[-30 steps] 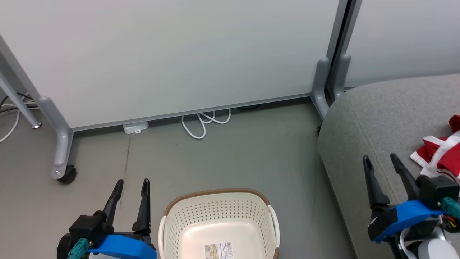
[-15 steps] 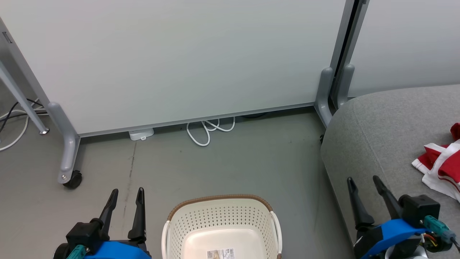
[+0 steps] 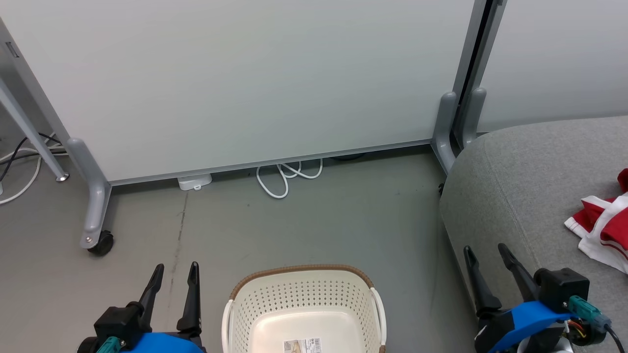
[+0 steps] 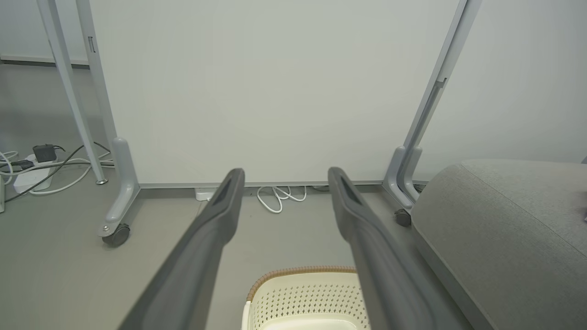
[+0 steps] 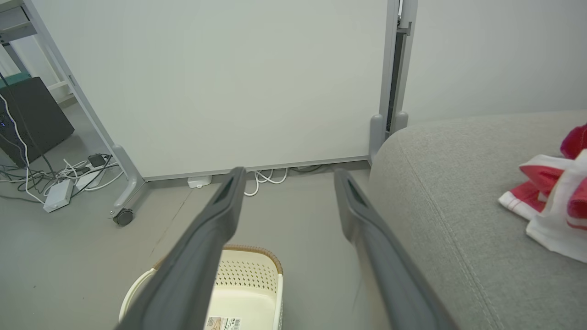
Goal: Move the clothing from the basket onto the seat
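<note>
Red striped clothing crumples on upholstered seat.

left claw and right claw: long dark tapered fingers, black mounts, blue housings, teal connectors.

1 basket, 1 seat, 1 clothing pile.

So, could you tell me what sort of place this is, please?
Probably an office or lab staged as a living room: wheeled partitions, loose cables on the floor, and a grey sofa.
</note>
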Motion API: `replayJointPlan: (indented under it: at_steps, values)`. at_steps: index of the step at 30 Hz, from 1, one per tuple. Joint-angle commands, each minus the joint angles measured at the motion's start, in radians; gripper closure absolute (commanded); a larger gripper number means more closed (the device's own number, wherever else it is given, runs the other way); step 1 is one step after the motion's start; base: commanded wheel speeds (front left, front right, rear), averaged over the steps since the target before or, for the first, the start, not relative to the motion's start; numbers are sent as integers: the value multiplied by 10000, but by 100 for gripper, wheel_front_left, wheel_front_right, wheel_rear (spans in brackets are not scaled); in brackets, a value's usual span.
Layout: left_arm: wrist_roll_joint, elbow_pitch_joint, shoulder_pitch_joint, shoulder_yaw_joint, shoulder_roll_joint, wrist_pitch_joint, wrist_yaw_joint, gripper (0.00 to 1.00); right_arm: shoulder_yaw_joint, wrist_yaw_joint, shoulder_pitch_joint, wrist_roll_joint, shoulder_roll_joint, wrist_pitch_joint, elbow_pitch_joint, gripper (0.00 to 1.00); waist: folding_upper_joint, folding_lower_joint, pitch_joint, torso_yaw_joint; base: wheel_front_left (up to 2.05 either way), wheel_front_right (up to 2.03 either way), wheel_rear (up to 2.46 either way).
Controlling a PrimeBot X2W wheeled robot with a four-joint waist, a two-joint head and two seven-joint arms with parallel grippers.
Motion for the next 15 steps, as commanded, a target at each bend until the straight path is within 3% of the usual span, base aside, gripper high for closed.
replayJointPlan:
  at_steps: [1,10,11,15]
  values:
    - [-47,16,23,-4,29,-48,-11,0,34,1,-74,82,26,-96,27,0,0,-1,9,5,0,0,0]
    - [-8,95,-59,-19,63,-48,-11,0,122,1,-143,117,25,-128,124,0,0,-1,37,67,0,0,0]
    - [-49,71,-2,0,9,0,0,100,115,0,-33,54,4,-77,98,100,0,0,38,70,0,0,0]
    - [-84,396,223,0,-108,53,0,100,112,0,149,57,21,-56,461,100,0,0,41,73,0,0,0]
